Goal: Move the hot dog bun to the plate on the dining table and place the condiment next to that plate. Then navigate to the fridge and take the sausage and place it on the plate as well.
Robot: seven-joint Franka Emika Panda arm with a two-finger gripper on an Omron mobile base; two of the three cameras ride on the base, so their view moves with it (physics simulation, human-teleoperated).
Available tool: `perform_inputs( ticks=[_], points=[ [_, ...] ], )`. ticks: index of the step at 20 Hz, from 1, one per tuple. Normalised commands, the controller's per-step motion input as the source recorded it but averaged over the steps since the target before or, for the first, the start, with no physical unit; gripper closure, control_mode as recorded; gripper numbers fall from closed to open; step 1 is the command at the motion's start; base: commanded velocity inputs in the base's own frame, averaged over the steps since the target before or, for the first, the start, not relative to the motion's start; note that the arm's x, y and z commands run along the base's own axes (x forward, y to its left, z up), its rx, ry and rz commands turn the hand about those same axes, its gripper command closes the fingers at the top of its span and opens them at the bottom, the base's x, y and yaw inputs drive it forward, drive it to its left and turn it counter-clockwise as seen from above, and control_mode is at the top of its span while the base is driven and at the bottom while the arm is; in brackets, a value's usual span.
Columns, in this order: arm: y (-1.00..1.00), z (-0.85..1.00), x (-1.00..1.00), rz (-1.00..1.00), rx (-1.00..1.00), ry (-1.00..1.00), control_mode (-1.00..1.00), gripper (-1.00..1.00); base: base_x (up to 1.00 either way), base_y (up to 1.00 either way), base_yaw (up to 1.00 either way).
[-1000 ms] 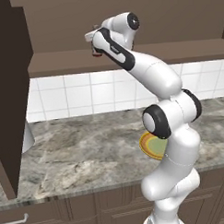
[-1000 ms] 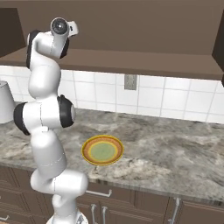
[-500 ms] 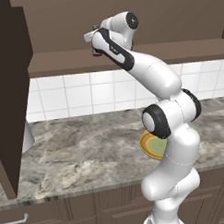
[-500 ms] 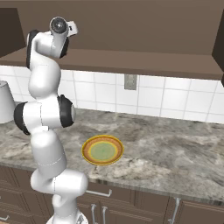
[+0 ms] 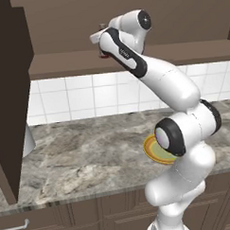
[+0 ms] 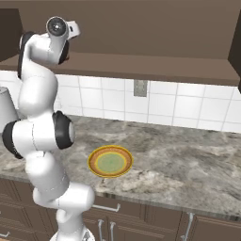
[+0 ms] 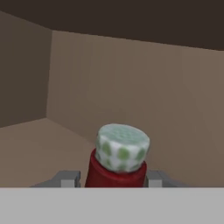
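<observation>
1. Gripper point(image 7: 114, 178) first: its two grey fingertips point(image 7: 69, 178) sit on either side of the condiment point(image 7: 117, 158), pressed against the red body just below the cap, so it is closed on the bottle.
2. Brown upper cabinet point(image 5: 75, 24): the arm reaches up into its open shelf, and in the hand view the bottle is held upright above the brown shelf floor, near the back wall.
3. Marble-topped counter point(image 6: 188, 155) lies well below, under the white tile wall. This is not the dining table.
4. Yellow plate point(image 6: 110, 161) with a greenish centre rests on that counter; it is not the target plate, so I judge it should be left alone.
5. Handling, as a judgement: the bottle looks light, stiff and smooth, so it could slip or twist if squeezed near the rounded pale cap. Gripping the straight red body is the safer hold. It is slim and tall for its base, so it may tip when set down; keep it upright.
</observation>
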Motion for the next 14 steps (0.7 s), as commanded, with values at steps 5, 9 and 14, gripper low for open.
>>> perform_inputs(
  ticks=[5, 9, 14],
  points=[
    [-0.35, -0.05, -1.0, 0.0, 0.05, -0.19, -1.0, 1.0, 0.0, 0.0, 0.0],
    [-0.47, 0.0, -1.0, -0.02, 0.05, -0.04, -1.0, 1.0, 0.0, 0.0, 0.0],
    [-0.62, 0.08, -1.0, -0.06, 0.02, 0.04, -1.0, 1.0, 0.0, 0.0, 0.0]
  ],
)
